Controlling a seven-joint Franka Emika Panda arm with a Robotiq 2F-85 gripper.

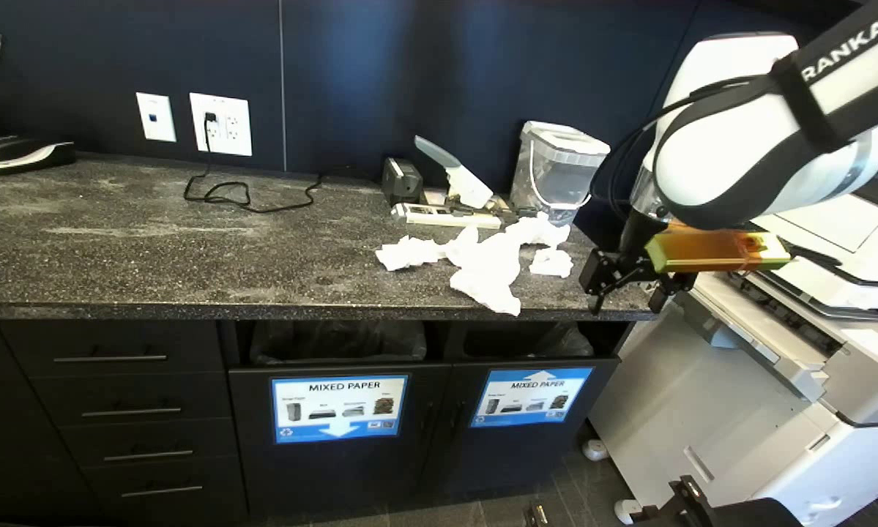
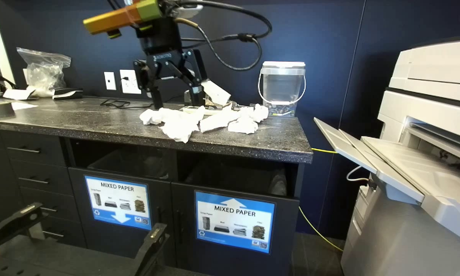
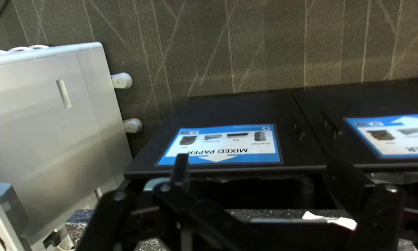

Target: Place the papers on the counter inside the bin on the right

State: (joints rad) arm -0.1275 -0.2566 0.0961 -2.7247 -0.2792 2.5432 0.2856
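Observation:
Several crumpled white papers (image 1: 486, 267) (image 2: 180, 120) lie in a cluster near the front edge of the dark speckled counter (image 1: 226, 256) (image 2: 80, 117). My gripper (image 1: 626, 302) (image 2: 177, 102) is open and hangs over the counter region, its fingers pointing down with nothing between them. In the wrist view the spread fingers (image 3: 181, 170) frame the dark slot of the right bin (image 3: 236, 111), while a bit of paper (image 3: 346, 223) shows low at the right. Below the counter, the bin (image 2: 233, 191) has a blue label with an up arrow; its inside is too dark to make out.
Left of that bin is another slot with a blue label (image 2: 118, 201) with a down arrow. A translucent tub (image 2: 282, 86) and a hole punch or stapler (image 1: 446, 216) stand behind the papers. A large printer (image 1: 739, 395) stands right of the counter. Black bars (image 2: 151, 249) fill the near foreground.

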